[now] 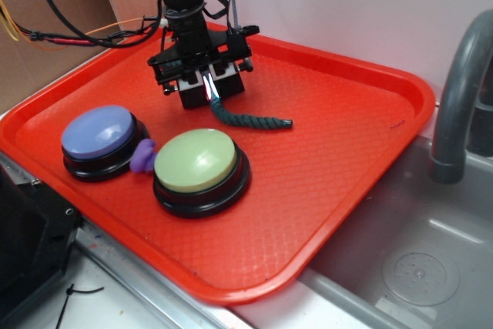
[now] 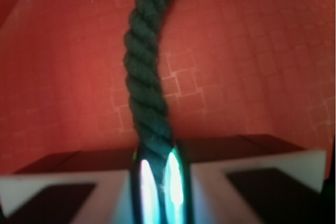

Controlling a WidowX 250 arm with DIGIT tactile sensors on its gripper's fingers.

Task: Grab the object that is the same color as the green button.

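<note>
Nearest to me in the wrist view, at the bottom centre of the frame, my pincer (image 2: 157,182) is clamped partway along the rope (image 2: 144,87): the two fingers press in from either side with the dark green strand squeezed between them and no gap showing. From that grip the rope runs straight away from me, up the middle of the frame, then bends toward the upper right. So its long axis points out ahead of my fingers, with the held part right at the tips and one free end farthest off. Whether that free end rests on the tray or hangs just clear, I cannot tell from here.

In the outside view, my pincer (image 1: 209,88) stands in the upper middle of the frame over the red tray (image 1: 347,190), and the rope (image 1: 250,119) trails from it toward the right, its far tip low against the tray surface. I judge the grasp made; a lift straight up should carry it, though a hold partway along may let the rest dangle and swing.

Counting outward: one rope, one pincer. In the lower left of the frame sit two buttons, the green button (image 1: 196,161) and a blue one (image 1: 100,133), with one small purple blob (image 1: 142,156) between them, touching both. All are well apart from the rope. One grey faucet (image 1: 458,105) rises at the right edge.
</note>
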